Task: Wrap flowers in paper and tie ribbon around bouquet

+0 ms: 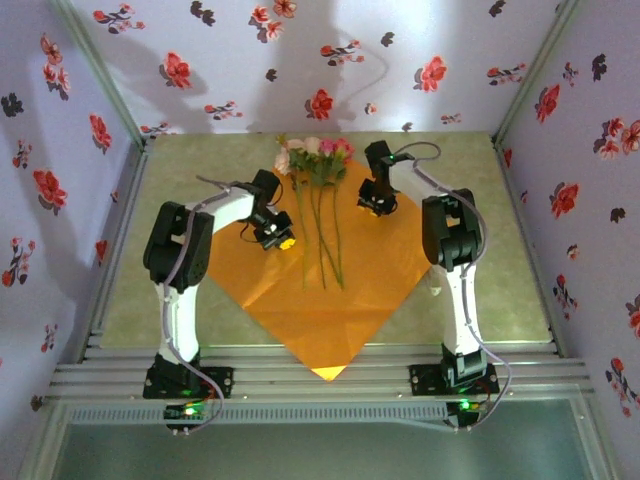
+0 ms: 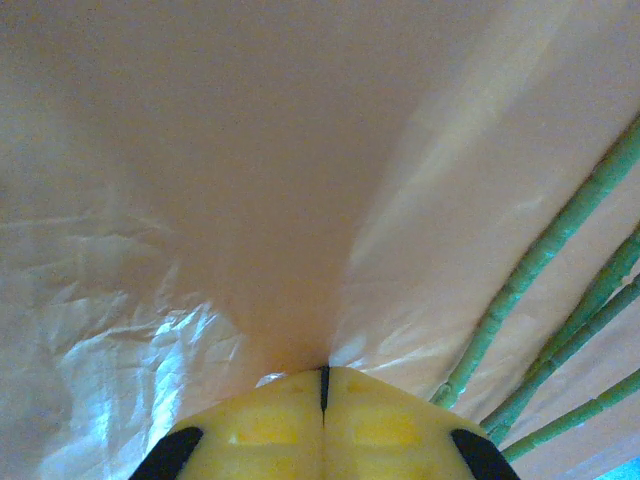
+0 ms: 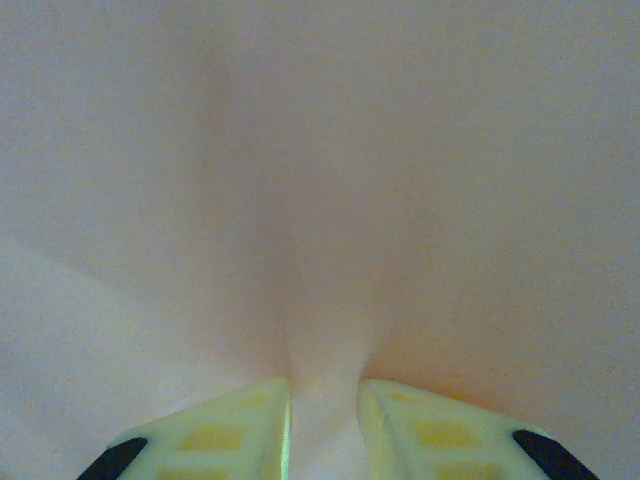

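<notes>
1. Yellow pads (image 2: 270, 425) of the left claw (image 2: 323, 378) press together, clenched on a thin bright orange paper sheet (image 2: 200, 150). Creases fan out from the tips, which suggests a pinch meant to lift that side.
2. Right of this claw lie long green-stemmed roses (image 2: 540, 260), their stems flat on the sheet. They are near the tips but apart from them, so the pinch takes paper alone.
3. Pale yellow pads (image 3: 225, 430) of the right claw (image 3: 323, 388) stand slightly apart, with a raised pleat of the sheet (image 3: 300, 150) bunched between them. I judge it to be not yet grasping that pleat, the gap being still open.
4. Seen from above, the left claw (image 1: 273, 239) and right claw (image 1: 372, 206) flank the roses (image 1: 320, 235). The blooms lie just beyond both claws and the stems trail back between them. Such a position on either side seems chosen so that both flaps can fold over the stems.
5. Under both claws the sheet (image 1: 300, 305) lies as a diamond on the pale green table (image 1: 180, 180), and the roses are uncovered, so wrapping looks barely begun.
</notes>
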Robot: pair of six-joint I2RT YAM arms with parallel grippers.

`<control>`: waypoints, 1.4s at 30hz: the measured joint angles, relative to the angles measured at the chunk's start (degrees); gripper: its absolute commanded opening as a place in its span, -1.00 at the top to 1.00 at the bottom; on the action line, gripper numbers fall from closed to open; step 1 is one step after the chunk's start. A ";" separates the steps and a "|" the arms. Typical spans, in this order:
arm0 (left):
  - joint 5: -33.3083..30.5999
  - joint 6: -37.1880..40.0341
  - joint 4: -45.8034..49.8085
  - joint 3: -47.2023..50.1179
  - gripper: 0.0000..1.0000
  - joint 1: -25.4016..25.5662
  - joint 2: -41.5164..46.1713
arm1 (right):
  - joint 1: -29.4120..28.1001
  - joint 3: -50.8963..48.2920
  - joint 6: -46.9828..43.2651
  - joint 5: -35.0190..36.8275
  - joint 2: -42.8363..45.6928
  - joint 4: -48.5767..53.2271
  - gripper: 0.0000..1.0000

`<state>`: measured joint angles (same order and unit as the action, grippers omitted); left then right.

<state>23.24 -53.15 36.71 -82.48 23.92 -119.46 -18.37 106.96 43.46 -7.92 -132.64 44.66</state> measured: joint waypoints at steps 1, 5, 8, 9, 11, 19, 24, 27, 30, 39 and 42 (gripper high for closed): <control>0.17 0.02 0.52 -0.52 0.91 -0.11 -0.35 | 0.02 0.92 0.02 -0.02 -0.50 0.68 0.45; 1.49 0.24 2.23 -2.38 0.91 -0.81 -1.66 | 0.02 4.72 0.09 -0.09 -2.64 2.86 0.45; 2.45 0.74 3.91 -4.35 0.91 -1.38 -2.99 | 0.15 6.43 0.68 -0.48 -3.58 3.26 0.45; 2.56 0.98 4.42 -5.16 0.91 -1.57 -3.50 | 0.24 6.73 1.01 -0.61 -3.78 3.26 0.45; 2.75 1.25 5.11 -6.58 0.91 -2.01 -4.39 | 0.39 7.08 1.62 -0.90 -3.96 3.19 0.45; -0.83 2.60 4.87 -10.62 0.78 -3.80 -5.97 | 0.50 3.04 2.14 0.52 -1.22 -1.25 0.18; -5.01 2.75 3.78 -11.02 0.53 -4.59 -5.16 | 1.14 -0.66 -1.38 2.38 3.41 -3.72 0.08; -6.51 2.05 2.95 -10.71 0.38 -4.42 -2.60 | 1.14 -2.71 -3.10 2.86 8.07 -5.07 0.12; -7.10 0.81 1.36 -8.37 0.37 -4.17 2.89 | 0.48 -5.68 -3.65 2.95 13.64 -6.19 0.21; -6.58 -0.42 2.75 8.09 0.11 -5.75 20.35 | -12.37 -21.44 2.19 -0.70 21.49 -11.06 0.25; -6.78 0.42 5.99 15.39 0.01 -8.59 24.90 | -13.92 -21.27 3.58 -1.90 19.39 -12.33 0.24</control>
<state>16.47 -52.73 42.70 -67.09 15.33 -94.56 -32.29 85.69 47.05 -9.82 -113.25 32.34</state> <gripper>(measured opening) 0.467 0.378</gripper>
